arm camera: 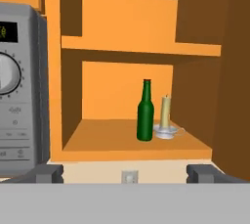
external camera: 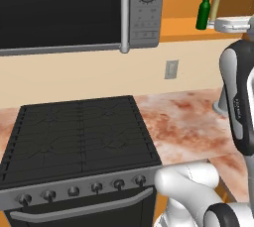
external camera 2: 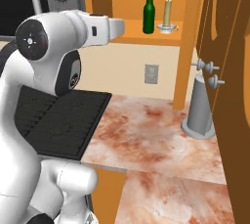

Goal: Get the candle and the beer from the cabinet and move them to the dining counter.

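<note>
Hand view, claw (arm camera: 125,173) wide open, empty, facing beer (arm camera: 145,112) & candle (arm camera: 166,112)

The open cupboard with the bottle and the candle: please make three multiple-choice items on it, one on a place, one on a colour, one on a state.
1. Where does the candle stand?
A. on the stove
B. on the cupboard lower shelf, beside the bottle
C. on the marbled counter

2. What colour is the bottle?
A. dark green
B. blue
C. clear

3. How do the gripper jaws stand?
A. shut on the bottle
B. shut on the candle
C. open, holding nothing

Answers: 1 B, both stand side by side on the orange shelf. 2 A, its glass is dark green in all three views. 3 C, the fingertips stand wide apart, short of the shelf.
</note>
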